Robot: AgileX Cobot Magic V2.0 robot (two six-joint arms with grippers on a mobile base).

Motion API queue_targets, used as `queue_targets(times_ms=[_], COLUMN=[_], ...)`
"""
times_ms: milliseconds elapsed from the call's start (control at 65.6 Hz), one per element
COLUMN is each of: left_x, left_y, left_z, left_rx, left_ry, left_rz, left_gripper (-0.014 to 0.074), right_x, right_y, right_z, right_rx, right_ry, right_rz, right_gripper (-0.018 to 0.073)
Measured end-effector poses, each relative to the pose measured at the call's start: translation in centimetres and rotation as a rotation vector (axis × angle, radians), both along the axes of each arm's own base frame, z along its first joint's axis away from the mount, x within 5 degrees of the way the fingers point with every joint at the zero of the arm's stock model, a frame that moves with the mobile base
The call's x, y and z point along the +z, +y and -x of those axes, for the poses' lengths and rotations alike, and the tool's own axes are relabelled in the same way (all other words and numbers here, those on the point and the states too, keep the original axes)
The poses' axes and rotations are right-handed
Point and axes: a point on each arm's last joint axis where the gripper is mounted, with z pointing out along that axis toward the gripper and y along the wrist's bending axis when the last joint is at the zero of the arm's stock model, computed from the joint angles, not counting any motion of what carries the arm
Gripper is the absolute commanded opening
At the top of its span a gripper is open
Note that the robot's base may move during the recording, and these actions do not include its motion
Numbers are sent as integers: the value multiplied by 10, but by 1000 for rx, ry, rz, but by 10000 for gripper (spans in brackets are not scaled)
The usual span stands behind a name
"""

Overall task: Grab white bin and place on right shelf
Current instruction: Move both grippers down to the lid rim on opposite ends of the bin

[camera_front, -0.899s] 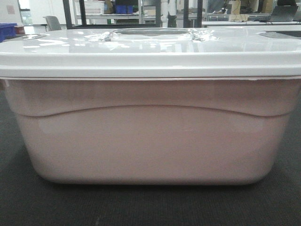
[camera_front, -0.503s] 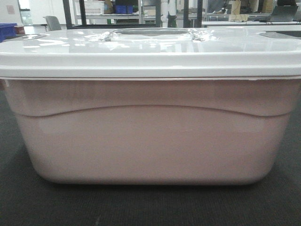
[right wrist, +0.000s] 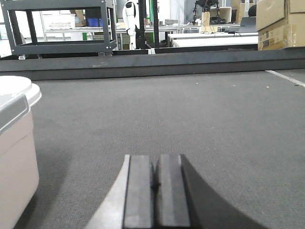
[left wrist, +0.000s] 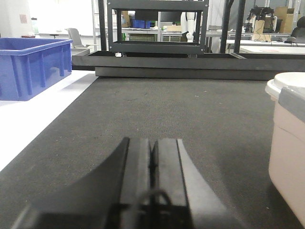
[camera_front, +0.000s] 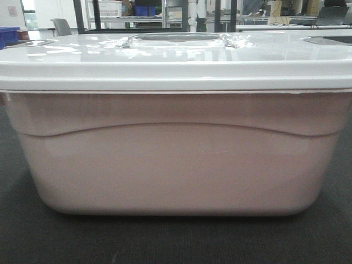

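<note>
**On the dark carpet [camera_front: 176, 245], the white bin [camera_front: 176, 159] sits between two empty grippers**

In the front view the bin fills nearly the whole frame. Its pale pinkish side faces the camera and its glossy white lid [camera_front: 176, 60] is on, with the recessed handle near the far edge. The left gripper [left wrist: 152, 157] hangs low over the carpet with its jaws pressed together on nothing; the bin's corner shows at the right edge of that view, apart from the fingers. The right gripper [right wrist: 153, 176] is likewise closed and empty, with the bin at the left edge of its view. A blue bin [left wrist: 31, 67] stands far off to the left, and a black rack [left wrist: 157, 24] lies ahead.
</note>
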Motion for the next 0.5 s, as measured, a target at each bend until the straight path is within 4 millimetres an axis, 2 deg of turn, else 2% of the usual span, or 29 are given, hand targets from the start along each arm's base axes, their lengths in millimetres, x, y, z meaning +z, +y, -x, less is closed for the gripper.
queue_targets(times_ms=[305,503], left_x=[0,10], left_y=[0,0], left_z=[0,1], left_rx=[0,1], left_ry=[-2,-45], left_rz=[0,3], left_gripper=[-117,-117], right_x=[1,11], right_y=[0,-1], right_z=[0,1], right_rx=[-1,-8], right_ry=[-9,-102], right_rz=[0,5], right_gripper=[66,66])
